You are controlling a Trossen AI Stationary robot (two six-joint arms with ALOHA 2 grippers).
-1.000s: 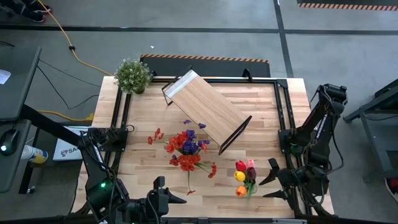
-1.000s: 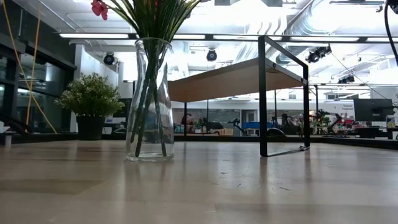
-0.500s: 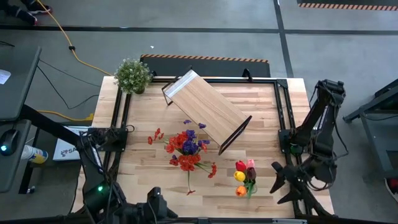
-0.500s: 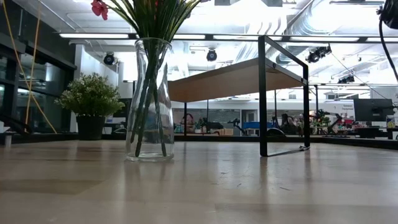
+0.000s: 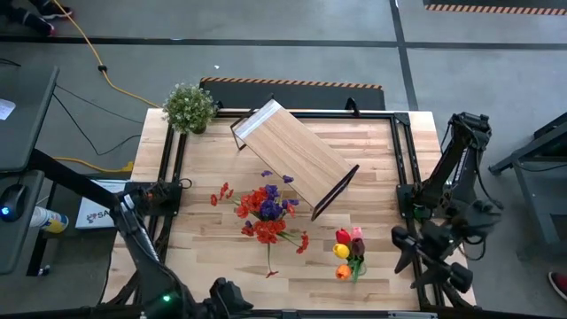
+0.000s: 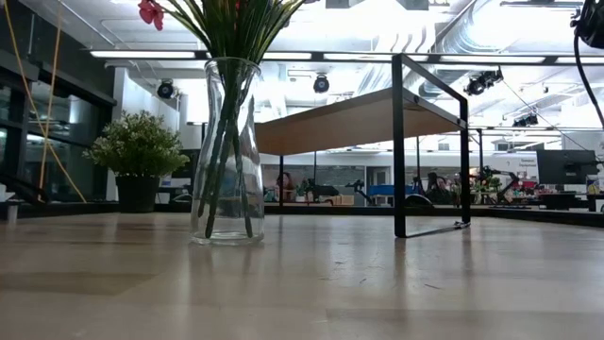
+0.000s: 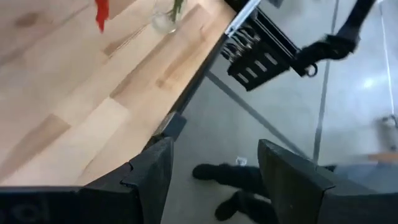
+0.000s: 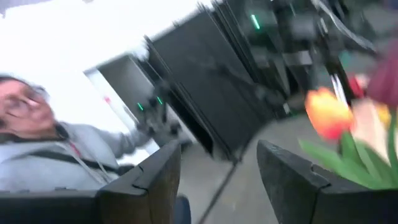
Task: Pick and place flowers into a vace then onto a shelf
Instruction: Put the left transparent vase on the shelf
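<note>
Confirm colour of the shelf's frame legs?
Black, on the light-wood shelf; clearest in the low view.

2 vases (image 5: 353, 268), 1 shelf (image 5: 295, 156), maybe

Dark jointed arms; black cabling

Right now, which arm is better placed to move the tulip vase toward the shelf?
Probably the right: its open right gripper sits just beside the tulip vase at the table's near right. The open left gripper is off the near edge, farther away. The shelf lies behind.
</note>
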